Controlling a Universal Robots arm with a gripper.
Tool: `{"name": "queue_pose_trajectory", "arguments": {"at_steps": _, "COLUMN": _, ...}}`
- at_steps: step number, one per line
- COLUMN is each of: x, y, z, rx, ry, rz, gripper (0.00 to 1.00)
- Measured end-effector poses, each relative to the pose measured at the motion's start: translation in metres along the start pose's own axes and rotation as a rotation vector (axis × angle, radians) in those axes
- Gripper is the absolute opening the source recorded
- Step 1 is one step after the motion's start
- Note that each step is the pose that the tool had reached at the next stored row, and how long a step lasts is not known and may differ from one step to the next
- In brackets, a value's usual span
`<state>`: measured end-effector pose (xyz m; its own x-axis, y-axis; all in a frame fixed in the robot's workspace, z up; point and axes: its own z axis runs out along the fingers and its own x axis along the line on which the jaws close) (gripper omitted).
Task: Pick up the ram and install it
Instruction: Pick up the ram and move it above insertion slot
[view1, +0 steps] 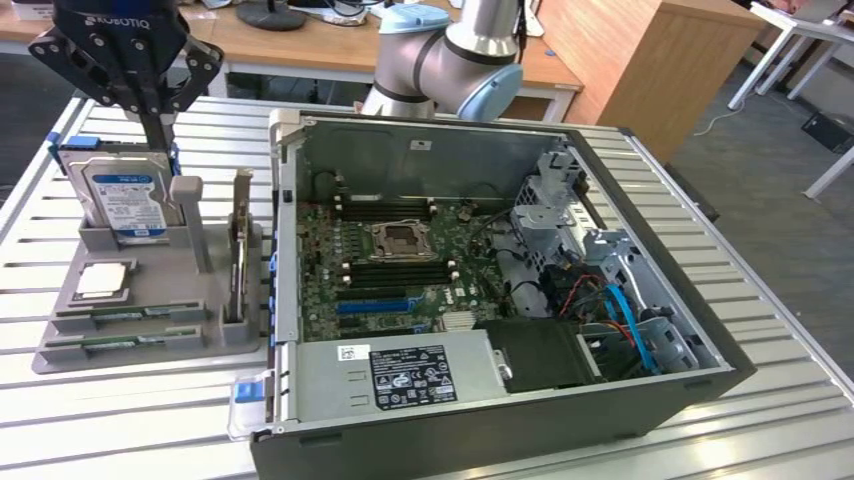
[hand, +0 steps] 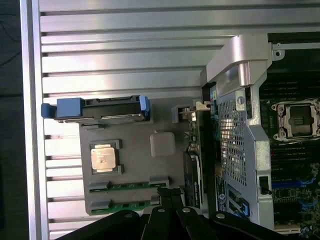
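Note:
Two green ram sticks stand on edge in slots at the near end of a grey holder tray (view1: 160, 330): one ram (view1: 127, 315) (hand: 131, 185) and a second ram (view1: 118, 346) (hand: 127, 204) beside it. My gripper (view1: 159, 140) (hand: 170, 194) hangs high above the tray, to the right of the upright hard drive (view1: 127, 195). Its fingers are shut together with nothing between them. In the wrist view the fingertips (hand: 165, 196) sit close to one end of the two sticks.
The tray also holds a silver processor chip (view1: 103, 280) (hand: 105, 157) and an upright expansion card (view1: 240, 250). On the exterior view's right lies an open computer case (view1: 667, 400) with its motherboard, processor socket (view1: 400, 240) (hand: 295, 120) and dark memory slots (view1: 400, 270) around it.

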<state>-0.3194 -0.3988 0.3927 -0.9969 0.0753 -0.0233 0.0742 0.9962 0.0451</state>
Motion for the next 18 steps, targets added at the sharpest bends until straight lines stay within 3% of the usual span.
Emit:
{"name": "queue_pose_trajectory", "arguments": {"at_steps": 7, "x": 0.0001, "y": 0.0, "z": 0.0, "rx": -0.001, "ry": 0.0022, "rz": -0.047, "gripper": 0.11}}
{"name": "queue_pose_trajectory", "arguments": {"at_steps": 18, "x": 0.0, "y": 0.0, "z": 0.0001, "rx": -0.0054, "ry": 0.0104, "rz": -0.23, "gripper": 0.11}}
